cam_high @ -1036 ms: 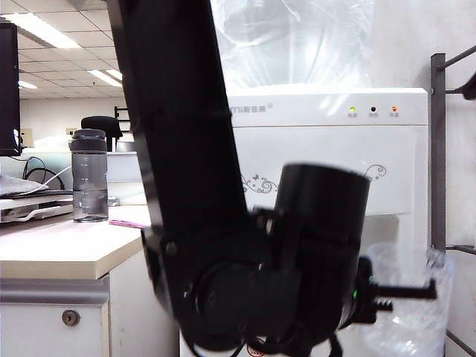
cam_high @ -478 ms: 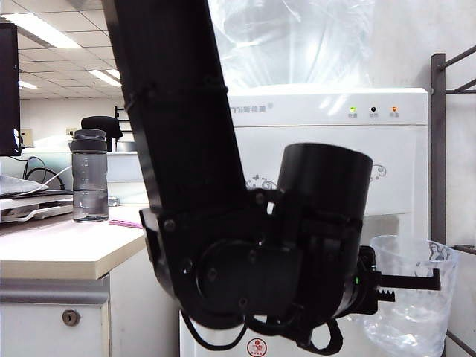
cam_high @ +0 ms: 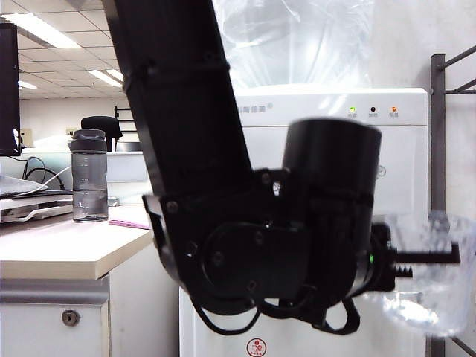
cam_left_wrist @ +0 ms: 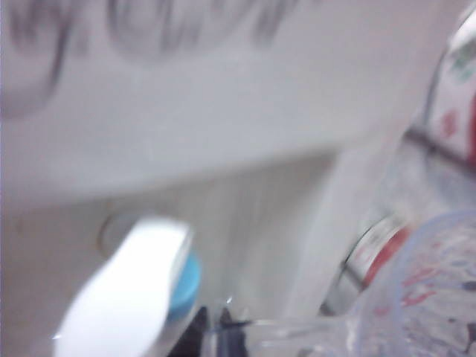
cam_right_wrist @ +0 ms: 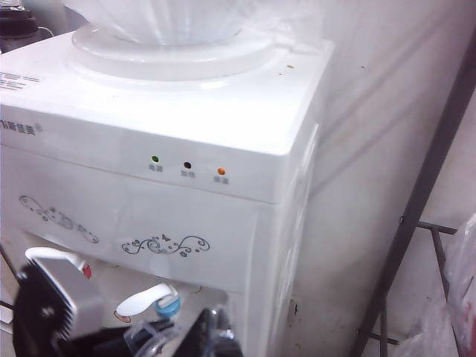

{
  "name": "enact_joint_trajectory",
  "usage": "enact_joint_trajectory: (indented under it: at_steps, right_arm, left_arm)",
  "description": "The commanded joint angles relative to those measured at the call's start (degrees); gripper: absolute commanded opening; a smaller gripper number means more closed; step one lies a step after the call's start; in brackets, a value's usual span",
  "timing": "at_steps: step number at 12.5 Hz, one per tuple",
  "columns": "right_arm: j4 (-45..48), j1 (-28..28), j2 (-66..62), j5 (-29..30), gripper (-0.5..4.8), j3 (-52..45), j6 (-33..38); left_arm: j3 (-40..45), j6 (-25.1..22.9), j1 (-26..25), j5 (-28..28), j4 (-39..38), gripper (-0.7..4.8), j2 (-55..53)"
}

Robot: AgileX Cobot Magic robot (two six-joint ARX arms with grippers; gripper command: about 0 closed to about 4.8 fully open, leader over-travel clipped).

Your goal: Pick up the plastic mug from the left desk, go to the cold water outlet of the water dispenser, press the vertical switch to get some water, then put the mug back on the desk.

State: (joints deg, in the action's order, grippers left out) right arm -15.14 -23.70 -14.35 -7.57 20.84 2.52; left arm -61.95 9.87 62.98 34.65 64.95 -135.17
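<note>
The plastic mug [cam_high: 428, 279] hangs upright at the right, clear of the left desk [cam_high: 59, 249], its handle pinched in the left gripper [cam_high: 416, 256]. You have the cold water outlet [cam_right_wrist: 167, 303] just beside and above its rim, on the water dispenser [cam_right_wrist: 223, 149]. Right gripper: shut and empty. Room is tight; a grey bottle [cam_high: 90, 175] stands far left.

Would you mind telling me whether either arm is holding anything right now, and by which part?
The left tool is shut on the plastic mug, gripping it by its clear handle beside the water dispenser. The right tool is shut and empty.
</note>
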Motion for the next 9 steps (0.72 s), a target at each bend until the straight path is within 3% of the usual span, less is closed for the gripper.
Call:
enact_joint_trajectory:
  at_steps: [1,9]
  right_arm:
    - [0.3,0.1,0.4,-0.3,-0.01,0.2,0.0]
    - [0.3,0.1,0.4,-3.0,-0.01,0.2,0.0]
  left_arm:
    - [2.2,0.1,0.9,0.2,1.9,0.02,0.9]
    - [5.8,-1.0,1.3,1.6,5.5,0.02,4.0]
